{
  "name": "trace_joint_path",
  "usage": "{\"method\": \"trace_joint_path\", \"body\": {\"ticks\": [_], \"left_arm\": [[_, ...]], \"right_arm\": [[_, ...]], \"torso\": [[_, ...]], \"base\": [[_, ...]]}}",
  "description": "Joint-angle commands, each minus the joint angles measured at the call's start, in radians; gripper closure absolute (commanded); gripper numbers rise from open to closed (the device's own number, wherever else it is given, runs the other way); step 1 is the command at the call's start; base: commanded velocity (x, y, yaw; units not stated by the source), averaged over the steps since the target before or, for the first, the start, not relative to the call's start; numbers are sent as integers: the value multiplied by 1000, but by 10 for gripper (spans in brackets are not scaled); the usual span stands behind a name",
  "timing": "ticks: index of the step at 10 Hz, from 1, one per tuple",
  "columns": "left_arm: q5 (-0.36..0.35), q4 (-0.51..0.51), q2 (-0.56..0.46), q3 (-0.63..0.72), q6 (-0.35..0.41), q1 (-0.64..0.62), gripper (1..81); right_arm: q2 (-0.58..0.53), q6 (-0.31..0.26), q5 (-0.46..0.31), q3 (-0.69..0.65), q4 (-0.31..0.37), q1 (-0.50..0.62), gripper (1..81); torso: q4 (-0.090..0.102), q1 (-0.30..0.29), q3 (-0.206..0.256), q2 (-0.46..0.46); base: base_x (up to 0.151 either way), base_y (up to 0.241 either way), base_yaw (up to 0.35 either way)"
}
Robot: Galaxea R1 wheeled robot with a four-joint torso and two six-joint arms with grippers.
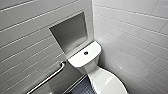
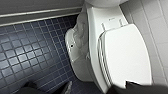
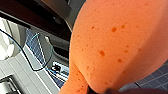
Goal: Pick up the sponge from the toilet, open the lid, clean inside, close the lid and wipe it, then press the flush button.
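Note:
The orange-red sponge (image 3: 115, 42) looms very close in the right wrist view, pinched at its lower end by my right gripper (image 3: 100, 90), which is shut on it. The white toilet (image 1: 85, 56) stands in the tiled corner, with the round flush button (image 1: 85, 53) on top of its cistern. Its lid (image 2: 126, 55) lies closed over the bowl, and part of the lid (image 1: 107, 82) also shows in the head view. My left gripper (image 2: 98, 88) hangs open above the near end of the lid, holding nothing.
A metal grab bar (image 1: 47, 78) runs along the left wall below a flat metal panel. White tiled walls (image 1: 135, 37) close in on both sides of the toilet. Dark blue small-tiled floor (image 2: 25, 50) lies beside the toilet's base.

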Motion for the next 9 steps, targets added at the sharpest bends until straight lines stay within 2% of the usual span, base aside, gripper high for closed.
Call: {"method": "trace_joint_path", "body": {"ticks": [1, 3, 6, 8, 9], "left_arm": [[88, 174, -120, 140, 9, 58, 10], [136, 287, -156, 159, 14, 185, 10], [139, 447, -185, 161, 15, 380, 10], [140, 471, -183, 154, 15, 466, 10], [142, 473, -176, 136, 15, 498, 10]], "right_arm": [[7, 8, -46, 34, 10, -18, 811], [-22, 8, -20, 107, 10, -18, 811], [-144, 37, 4, 297, 10, -15, 811], [-209, 115, 35, 371, 8, -7, 811], [-237, 132, 34, 409, 8, -1, 811]], "torso": [[0, 0, 0, 0], [0, 0, 0, 0], [0, 0, 0, 0], [0, 0, 0, 0], [0, 0, 0, 0]], "base": [[0, 0, 0], [0, 0, 0], [0, 0, 0], [0, 0, 0], [0, 0, 0]]}}
